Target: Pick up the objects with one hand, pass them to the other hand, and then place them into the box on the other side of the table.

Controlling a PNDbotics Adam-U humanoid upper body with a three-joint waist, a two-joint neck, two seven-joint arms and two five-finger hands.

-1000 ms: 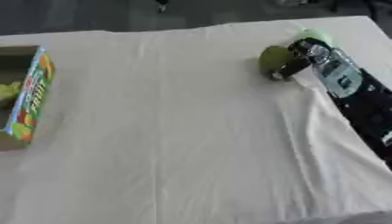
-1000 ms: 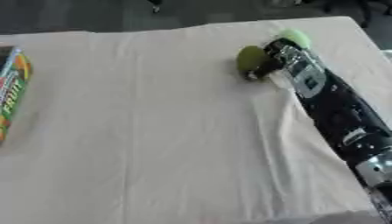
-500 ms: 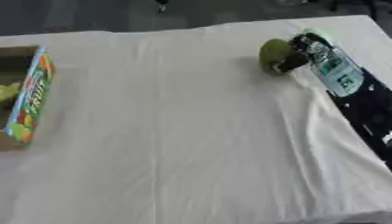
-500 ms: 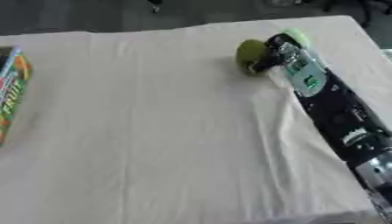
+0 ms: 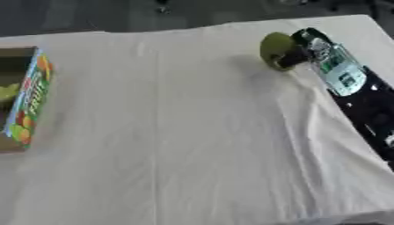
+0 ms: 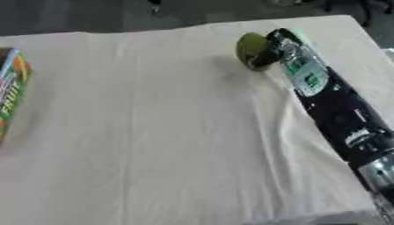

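Right hand [image 5: 301, 47] curls round the green object [image 5: 275, 49] at the desk's [image 5: 192, 132] far right: the pick-up step. Next, lift it and carry it toward your left hand, which isn't showing.

A matt, creased cream cloth [image 5: 177, 132] lies under the glossy black right hand [image 5: 301, 48], whose fingers wrap a smooth olive-green object [image 5: 274, 47].

Looks like a lab or test room rather than anyone's home. The table [image 5: 192, 145] fills nearly the whole frame and is draped in a plain, creased white cloth [image 6: 154, 132], staged-looking. Along the top edge there's dark floor [image 5: 92, 15] with some blurry dark shapes I can't make out. A colourful printed box [image 5: 27, 101] sits at the left edge.
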